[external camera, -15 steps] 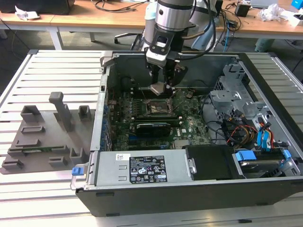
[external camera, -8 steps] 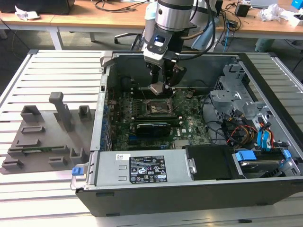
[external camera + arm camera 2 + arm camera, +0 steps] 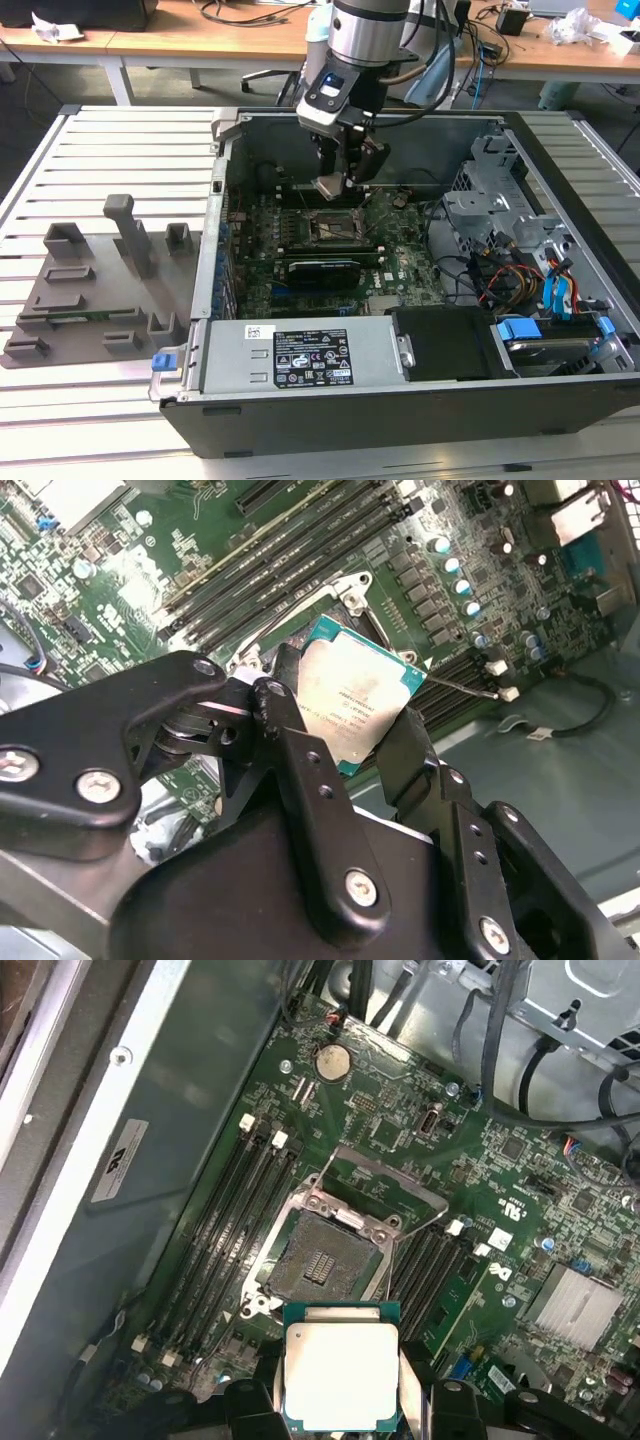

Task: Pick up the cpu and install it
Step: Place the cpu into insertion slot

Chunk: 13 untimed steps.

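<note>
Jaws clamped on cpu [image 3: 340,1375] edges; open socket [image 3: 335,228] at its six o'clock, exterior view. Keep level, square corners, lower gently.

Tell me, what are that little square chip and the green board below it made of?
The cpu, held in the gripper: seemingly a matte silvery metal lid on a teal-edged base, given its dull sheen. The motherboard: glossy green, probably lacquered circuit laminate, judging by fine traces and soldered parts.

The socket [image 3: 318,1260] lies open and unobstructed below the cpu [image 3: 340,1370] clamped in the gripper [image 3: 340,1392]'s jaws. Memory slots [image 3: 235,1230] flank it, with the expansion card [image 3: 322,270] and drive cage [image 3: 490,200] close by.
</note>
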Available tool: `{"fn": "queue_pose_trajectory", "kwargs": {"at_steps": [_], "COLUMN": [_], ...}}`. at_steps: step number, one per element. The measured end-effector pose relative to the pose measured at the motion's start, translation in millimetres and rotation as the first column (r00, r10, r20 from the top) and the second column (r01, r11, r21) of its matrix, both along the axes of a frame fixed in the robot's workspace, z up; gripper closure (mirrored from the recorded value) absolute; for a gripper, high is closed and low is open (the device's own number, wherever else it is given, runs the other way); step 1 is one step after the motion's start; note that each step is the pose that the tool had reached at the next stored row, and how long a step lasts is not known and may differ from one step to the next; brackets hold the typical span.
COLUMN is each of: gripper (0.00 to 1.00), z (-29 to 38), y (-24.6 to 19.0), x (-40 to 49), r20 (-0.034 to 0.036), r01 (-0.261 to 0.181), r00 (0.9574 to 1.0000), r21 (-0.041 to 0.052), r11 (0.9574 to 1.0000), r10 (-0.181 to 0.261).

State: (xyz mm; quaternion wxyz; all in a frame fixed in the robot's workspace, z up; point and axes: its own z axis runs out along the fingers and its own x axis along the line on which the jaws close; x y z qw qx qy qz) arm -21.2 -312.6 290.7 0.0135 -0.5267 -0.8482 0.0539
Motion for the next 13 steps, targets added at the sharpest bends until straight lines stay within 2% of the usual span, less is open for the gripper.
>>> {"fn": "queue_pose_trajectory", "kwargs": {"at_steps": [6, 13], "gripper": [0.45, 0.45], "z": [0.0, 0.0], "y": [0.0, 0.0], "x": [0.0, 0.0], "r20": [0.0, 0.0001], "r01": [0.043, 0.1], "r00": [0.9991, 0.995], "r21": [-0.0005, -0.0014], "r11": [0.9991, 0.995], "r10": [-0.043, -0.1]}}
